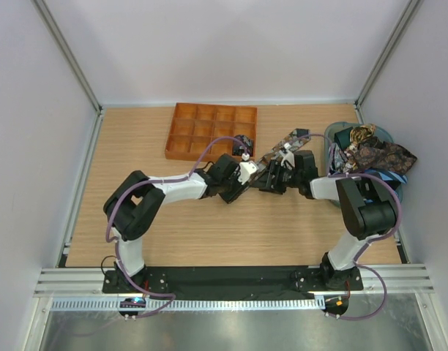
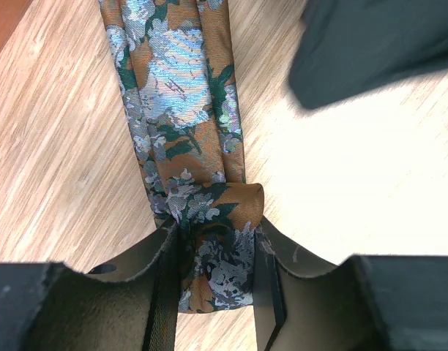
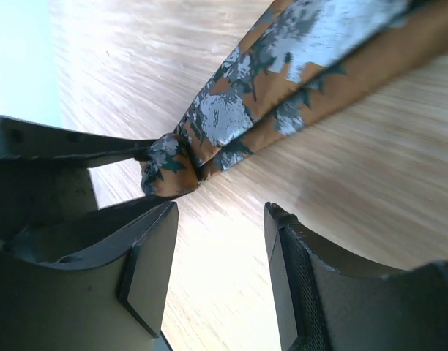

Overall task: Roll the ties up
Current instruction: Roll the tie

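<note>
A brown paisley tie (image 1: 286, 144) with pale blue flowers lies stretched on the wooden table, running toward the bin. My left gripper (image 1: 250, 172) is shut on its folded near end (image 2: 217, 256); the rest of the tie (image 2: 180, 95) runs away from the fingers. My right gripper (image 1: 272, 175) is open and empty just beside that end, jaws wide apart over bare wood (image 3: 220, 212). The tie (image 3: 282, 80) passes below its jaws, untouched by them. The right gripper also shows as a dark blur in the left wrist view (image 2: 378, 44).
An orange gridded tray (image 1: 202, 128) stands at the back left, with a small dark coil (image 1: 244, 140) at its near right corner. A blue bin (image 1: 332, 139) at the right holds a heap of ties (image 1: 378, 153), one blue striped (image 1: 391, 178). Walls enclose the table.
</note>
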